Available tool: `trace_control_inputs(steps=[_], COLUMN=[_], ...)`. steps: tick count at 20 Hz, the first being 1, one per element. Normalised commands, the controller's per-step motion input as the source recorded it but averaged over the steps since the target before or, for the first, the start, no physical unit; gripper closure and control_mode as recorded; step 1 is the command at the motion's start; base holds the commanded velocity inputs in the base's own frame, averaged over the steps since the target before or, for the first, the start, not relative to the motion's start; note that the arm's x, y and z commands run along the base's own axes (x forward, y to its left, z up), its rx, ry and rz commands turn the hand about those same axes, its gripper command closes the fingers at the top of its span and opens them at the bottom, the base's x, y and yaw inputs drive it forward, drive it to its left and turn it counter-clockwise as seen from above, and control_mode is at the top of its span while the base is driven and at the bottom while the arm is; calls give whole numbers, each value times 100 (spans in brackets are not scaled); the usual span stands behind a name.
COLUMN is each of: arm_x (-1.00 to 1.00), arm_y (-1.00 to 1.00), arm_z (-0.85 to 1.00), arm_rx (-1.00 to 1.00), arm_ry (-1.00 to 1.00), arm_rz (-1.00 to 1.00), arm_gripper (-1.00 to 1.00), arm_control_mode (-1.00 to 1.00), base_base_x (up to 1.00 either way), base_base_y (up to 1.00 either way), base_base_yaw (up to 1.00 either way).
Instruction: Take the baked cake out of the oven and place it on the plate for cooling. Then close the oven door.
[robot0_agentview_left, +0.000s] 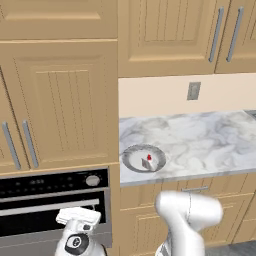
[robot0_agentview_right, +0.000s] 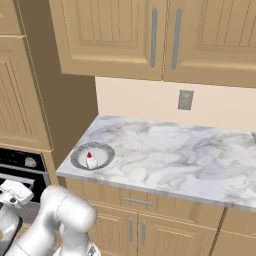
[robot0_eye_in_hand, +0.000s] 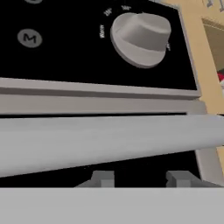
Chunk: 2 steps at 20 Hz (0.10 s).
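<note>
A: Where does the baked cake (robot0_agentview_left: 148, 161) sit right now?

B: On the plate (robot0_agentview_left: 131, 159), near the plate's middle, red topping up. The plate rests on the countertop (robot0_agentview_left: 210, 142) at its corner nearest the oven (robot0_agentview_left: 52, 186), which makes sense as a cooling spot: just beside the oven, so the carry is short.

A: So the first half of the task looks finished?

B: I'd judge so. What remains is the oven door (robot0_agentview_left: 55, 220), and the arm is placed for that.

A: Placed how?

B: The gripper (robot0_eye_in_hand: 141, 177) is right against the door's front, below the oven's black control panel. In the hand view the long silver handle (robot0_eye_in_hand: 105, 140) runs across, just above the two grey fingertips (robot0_eye_in_hand: 103, 177), and a knob (robot0_eye_in_hand: 140, 38) on the panel sits above that.

A: Is it clamped onto the handle?

B: I cannot tell. The fingertips stand fairly narrow, but the bar passes in front of them rather than plainly between them, so a grasp isn't shown.

A: Why go for the handle at all?

B: Probably because the bar gives a firm place to push or guide the door into its frame. The door seems nearly up against the oven, with the glass front facing the hand.

A: Any risk?

B: Slipping off the round bar, or bumping the knob above it.
</note>
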Motion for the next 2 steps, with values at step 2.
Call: trace_control_inputs(steps=[2], arm_x=[100], arm_y=[-14], arm_z=[0], arm_rx=[23], arm_ry=[1], arm_rz=[0], arm_gripper=[-100], arm_control_mode=[-100], base_base_x=[0], base_base_y=[0], base_base_yaw=[0])
